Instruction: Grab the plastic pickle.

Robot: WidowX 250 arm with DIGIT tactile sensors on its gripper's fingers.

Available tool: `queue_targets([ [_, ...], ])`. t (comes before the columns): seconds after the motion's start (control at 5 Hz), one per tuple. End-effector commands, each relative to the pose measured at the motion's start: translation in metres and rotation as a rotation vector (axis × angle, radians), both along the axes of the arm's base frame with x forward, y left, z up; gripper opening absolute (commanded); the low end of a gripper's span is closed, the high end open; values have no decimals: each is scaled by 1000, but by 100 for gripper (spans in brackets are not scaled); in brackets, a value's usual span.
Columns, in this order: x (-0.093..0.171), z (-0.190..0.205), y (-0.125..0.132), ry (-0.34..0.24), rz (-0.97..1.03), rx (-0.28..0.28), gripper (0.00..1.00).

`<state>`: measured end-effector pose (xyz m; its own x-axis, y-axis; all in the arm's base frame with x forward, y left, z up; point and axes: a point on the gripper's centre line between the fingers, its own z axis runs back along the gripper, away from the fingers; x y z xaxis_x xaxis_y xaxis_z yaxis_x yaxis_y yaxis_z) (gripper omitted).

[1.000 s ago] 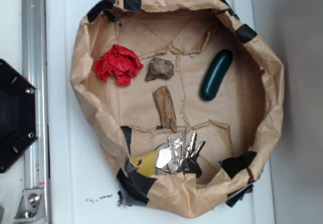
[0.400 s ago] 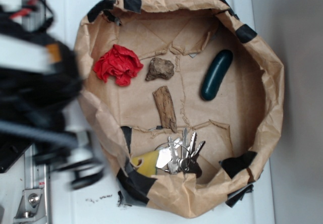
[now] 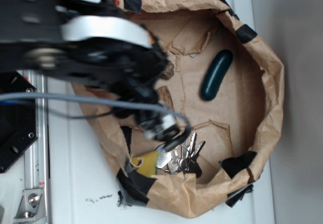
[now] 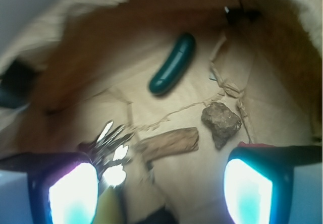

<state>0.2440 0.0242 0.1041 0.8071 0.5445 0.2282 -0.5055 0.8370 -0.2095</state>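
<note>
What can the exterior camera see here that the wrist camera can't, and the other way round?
Only the exterior view shows the robot arm, the whole paper basket with its black tape patches, and the white table under it. Only the wrist view shows the whole rock, a sliver of something red, and the two finger pads, set wide apart with nothing between them. Both show the pickle lying untouched, the wood piece and the keys.
</note>
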Motion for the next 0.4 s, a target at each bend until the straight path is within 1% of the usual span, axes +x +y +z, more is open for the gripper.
queue_targets([
  [0.0,40,-18,30,-26,123,26,100],
  [0.2,58,-35,31,-1,124,47,100],
])
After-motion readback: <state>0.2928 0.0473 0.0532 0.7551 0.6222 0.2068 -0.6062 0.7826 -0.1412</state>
